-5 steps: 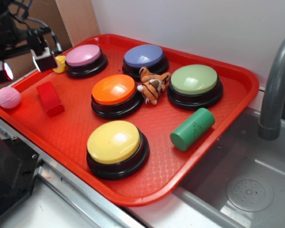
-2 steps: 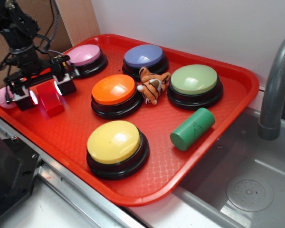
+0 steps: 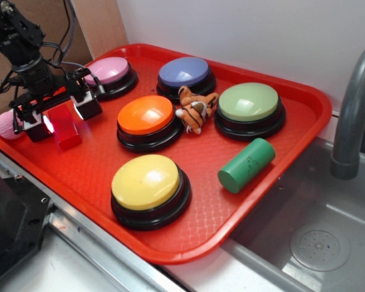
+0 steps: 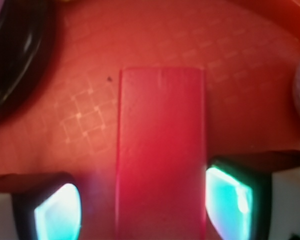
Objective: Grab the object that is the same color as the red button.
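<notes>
The object, a small red rectangular block (image 3: 66,131), lies on the red tray (image 3: 85,176) at the left, beside the orange button (image 3: 146,114). My gripper (image 3: 62,117) is down over the block and open, with one finger on each long side. In the wrist view the block (image 4: 160,150) runs between the two glowing pads (image 4: 57,212). The right pad sits against its edge and a small gap shows on the left. No red button is in view; the buttons shown are pink, purple, orange, green and yellow.
A pink textured ball (image 3: 9,125) rests just left of my gripper on the tray rim. The pink button (image 3: 106,72) stands close behind. A tiger toy (image 3: 196,108), a green cylinder (image 3: 246,165) and a yellow button (image 3: 147,181) are further right. A faucet (image 3: 353,109) and sink (image 3: 316,237) lie beyond.
My gripper came down from the upper left onto the red block and now straddles it, slightly lower and further right than 0.4 s ago. The block has not moved.
</notes>
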Controlling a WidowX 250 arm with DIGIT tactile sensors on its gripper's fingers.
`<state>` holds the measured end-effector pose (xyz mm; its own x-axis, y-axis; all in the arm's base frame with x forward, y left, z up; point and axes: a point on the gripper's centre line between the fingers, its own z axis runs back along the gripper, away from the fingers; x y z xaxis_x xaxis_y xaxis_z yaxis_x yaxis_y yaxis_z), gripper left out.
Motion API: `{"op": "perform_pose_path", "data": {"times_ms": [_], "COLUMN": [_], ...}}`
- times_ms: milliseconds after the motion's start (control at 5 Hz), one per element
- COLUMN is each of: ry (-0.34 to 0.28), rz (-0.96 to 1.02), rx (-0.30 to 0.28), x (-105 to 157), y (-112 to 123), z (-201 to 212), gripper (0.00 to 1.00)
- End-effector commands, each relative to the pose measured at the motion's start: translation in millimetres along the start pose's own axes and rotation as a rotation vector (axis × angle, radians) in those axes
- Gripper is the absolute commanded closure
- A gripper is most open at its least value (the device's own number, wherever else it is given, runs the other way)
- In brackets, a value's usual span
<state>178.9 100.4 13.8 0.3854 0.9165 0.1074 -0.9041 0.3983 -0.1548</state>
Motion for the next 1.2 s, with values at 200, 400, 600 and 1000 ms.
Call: {"op": "perform_pose_path", "data": {"times_ms": [200,400,600,1000], "ry": [-0.102,-0.061,0.028,0.146], "rz": [-0.225,-0.469,-0.704,-1.038], "rx": [-0.039,-0.075,-0.118,-0.181], "x": [-12,-36,-64,-107], "y": [-27,-55,-74,-69], "z": [62,109,147,182], "gripper": [1.00,1.00,1.00,1.00]}}
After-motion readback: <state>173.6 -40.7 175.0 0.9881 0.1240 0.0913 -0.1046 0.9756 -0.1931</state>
